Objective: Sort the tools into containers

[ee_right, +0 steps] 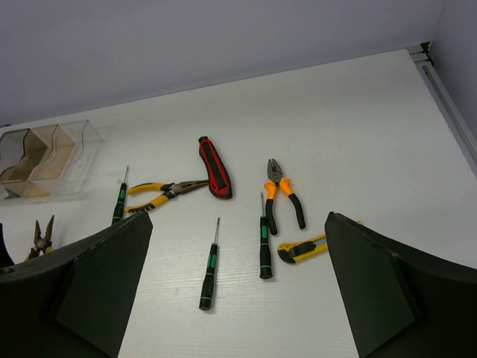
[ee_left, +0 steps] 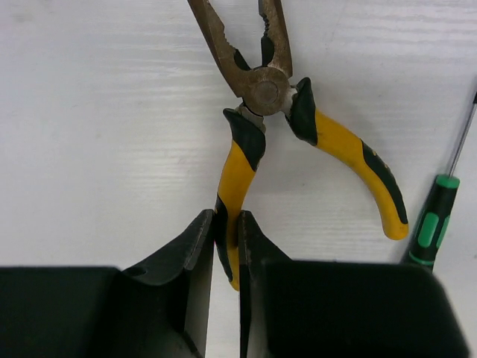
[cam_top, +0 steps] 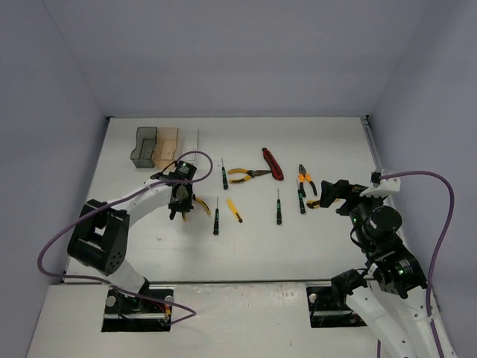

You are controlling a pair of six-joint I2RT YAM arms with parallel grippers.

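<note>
**Left gripper**: the jaws are closed tight on one yellow handle of the pliers, near its end. The other handle splays free. You have the pliers at the left of the worktop, just in front of the bins, and they appear to rest flat. A one-handle pinch suits a tool lying open, but expect it to swing once lifted.

**Right gripper**: the jaws are spread fully and hold nothing. It is poised over the right side above the knife, probably lined up for your next pick.

**Bins**: three stand in a row at the far left corner, dark, amber and clear. Nothing shows inside them.

**Loose, mid-worktop:**
- screwdrivers
- long-nose pliers
- red tool
- orange pliers, toward the right edge

None of these is sorted yet, so the job is barely begun.
</note>
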